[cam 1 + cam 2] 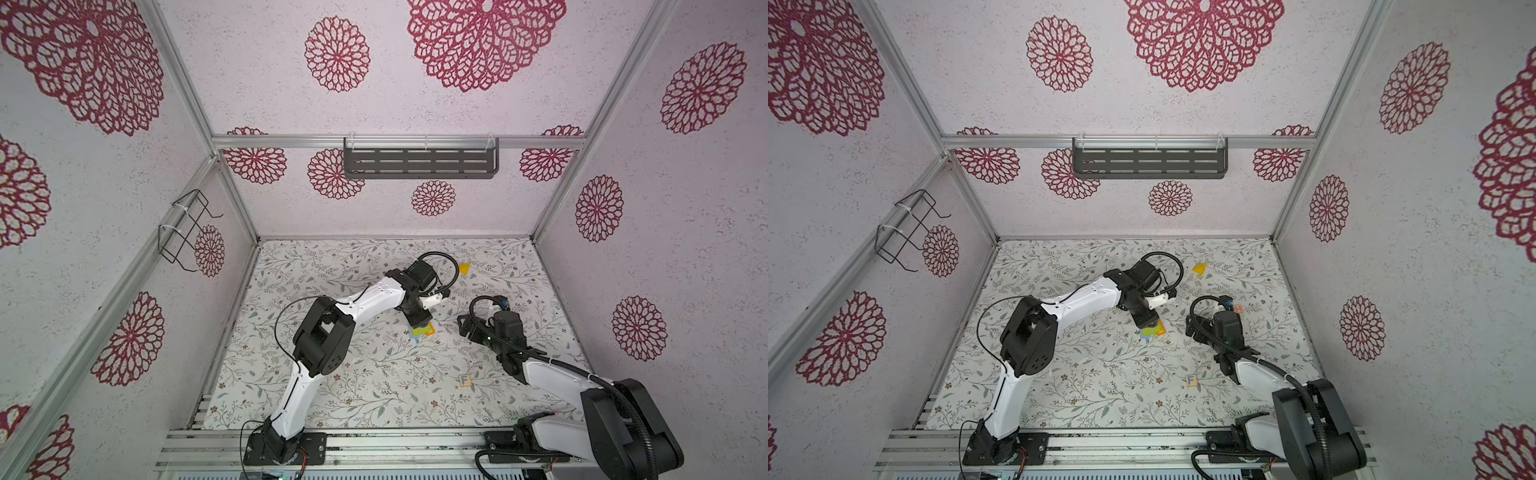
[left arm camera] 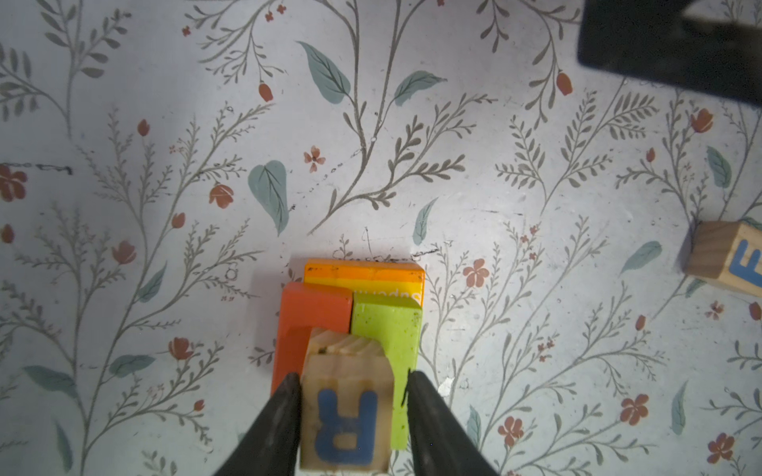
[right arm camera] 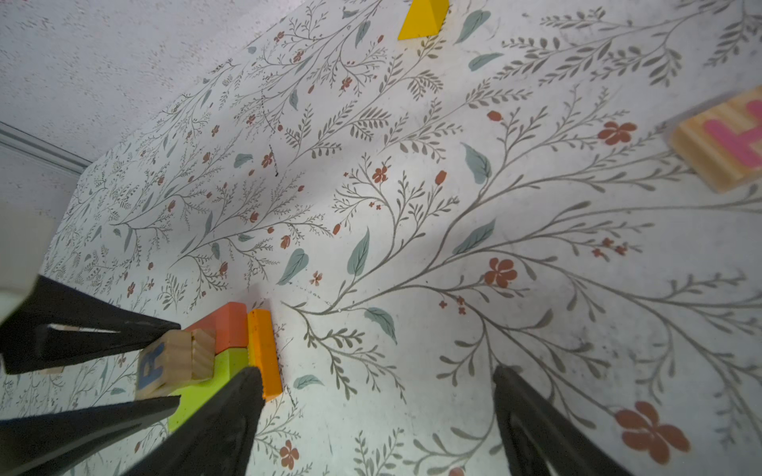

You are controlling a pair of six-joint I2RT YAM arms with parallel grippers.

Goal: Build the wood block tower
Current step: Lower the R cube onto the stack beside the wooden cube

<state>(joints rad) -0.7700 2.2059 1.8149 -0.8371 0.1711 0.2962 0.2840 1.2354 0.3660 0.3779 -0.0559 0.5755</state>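
**Block set on the stack.** The left claw [image 2: 348, 379] points straight down over the wood block tower [image 1: 423, 330]. Its black tapered jaws flank the R cube [image 2: 346, 416], natural wood printed with a blue letter. The jaws stand slightly wider than the cube, and a sliver of green shows between one pad and the cube's side, so it is not clamped.

Directly beneath the R cube sits a plain tan block [image 2: 346, 344] with visible grain. Under that, a flat red slab [image 2: 313, 317] and a lime-green slab [image 2: 387, 329] lie side by side, touching. Both rest on a scuffed orange slab [image 2: 363, 272] that juts out beyond the claw's tips. The stack stands on the floral-printed worktop [image 2: 165, 123].

The left arm [image 1: 374, 297] reaches from the near rail, elbow raised, white forearm stretched to mid-worktop, wrist bent down. The right claw [image 3: 377, 371] sits low and near the tower, aimed at its side, jaws wide apart with nothing between them. The right arm [image 1: 552, 370] is folded behind it.

An F cube [image 2: 725, 259] lies well off to one side of the left claw. A ridged H cube [image 3: 725, 140] with pink lettering and a yellow wedge [image 3: 422, 18] lie beyond the right claw.
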